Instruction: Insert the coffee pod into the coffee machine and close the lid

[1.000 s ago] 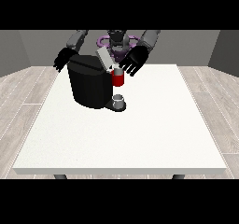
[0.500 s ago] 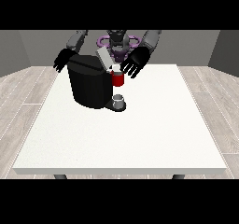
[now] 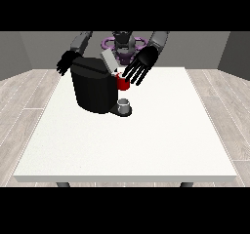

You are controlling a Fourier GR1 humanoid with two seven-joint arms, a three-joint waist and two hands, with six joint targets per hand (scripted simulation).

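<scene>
Hand at view's right (image 3: 142,64) lowered nearer coffee machine (image 3: 95,86), fingers spread.

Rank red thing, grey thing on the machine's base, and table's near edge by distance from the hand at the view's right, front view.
From the hand at the view's right:
1. Red thing at the machine: just below its fingers.
2. Grey thing: lower, on the machine's base.
3. Table's near edge: farthest, at the view's bottom.

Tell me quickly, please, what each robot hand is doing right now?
Robot hand at the view's right: open, fingers spread, holding nothing.
Robot hand at the view's left: open, holding nothing.
</scene>
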